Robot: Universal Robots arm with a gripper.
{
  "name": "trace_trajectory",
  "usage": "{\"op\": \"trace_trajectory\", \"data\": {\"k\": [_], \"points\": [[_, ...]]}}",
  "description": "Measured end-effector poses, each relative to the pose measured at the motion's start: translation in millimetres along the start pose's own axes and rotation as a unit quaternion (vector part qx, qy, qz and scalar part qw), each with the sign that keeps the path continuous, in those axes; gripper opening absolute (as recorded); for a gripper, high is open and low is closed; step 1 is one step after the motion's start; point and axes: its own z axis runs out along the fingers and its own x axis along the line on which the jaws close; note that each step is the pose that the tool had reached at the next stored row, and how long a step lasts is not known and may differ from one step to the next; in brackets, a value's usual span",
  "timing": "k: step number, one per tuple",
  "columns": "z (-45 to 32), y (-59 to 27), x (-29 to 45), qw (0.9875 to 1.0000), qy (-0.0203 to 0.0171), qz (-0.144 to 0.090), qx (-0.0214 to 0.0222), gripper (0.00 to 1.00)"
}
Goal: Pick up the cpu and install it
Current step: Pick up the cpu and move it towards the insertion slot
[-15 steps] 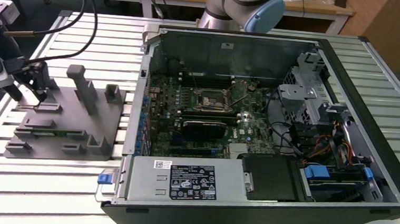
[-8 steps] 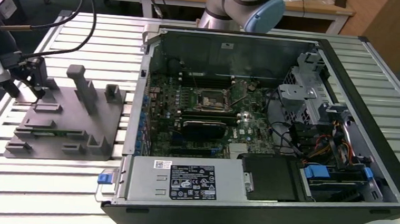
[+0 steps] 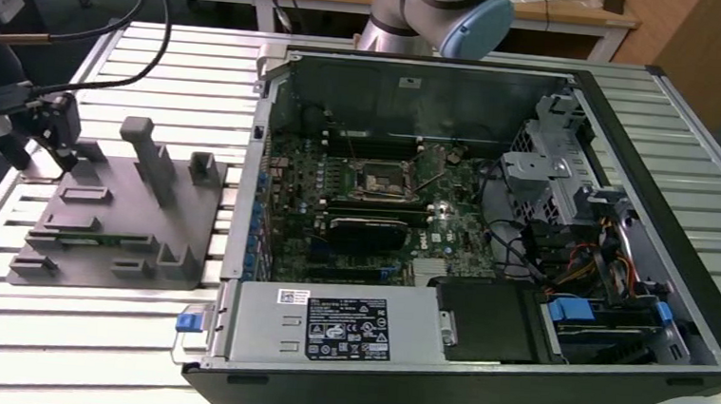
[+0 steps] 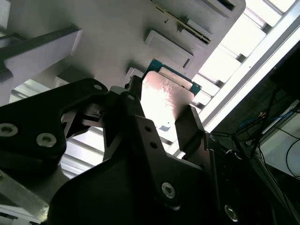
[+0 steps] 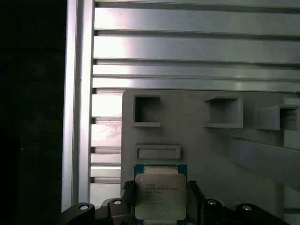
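Pinches with fingers (image 4: 190, 131) cpu's (image 5: 159, 197) opposite edges, lid up, flat in midair. Points straight down, nine o'clock of case (image 3: 419, 97).

Exterior view overlooks everything; both wrist views closely share the cpu (image 5: 159, 199).

1. We saw the cpu (image 5: 160, 197) as a flat square chip with a silvery metal top and a thin green rim.
2. It sat level, clasped at opposite edges between the gripper (image 5: 160, 188) fingers (image 5: 194, 194).
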Motion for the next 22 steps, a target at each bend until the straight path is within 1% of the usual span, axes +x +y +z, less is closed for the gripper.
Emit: {"op": "trace_trajectory", "data": {"k": [11, 22], "points": [[-21.3, 0.7, -0.5, 1.0, 0.0, 0.0, -0.0001, 0.53], [-47.1, 1.6, -1.1, 1.0, 0.0, 0.0, -0.0003, 0.53]]}}
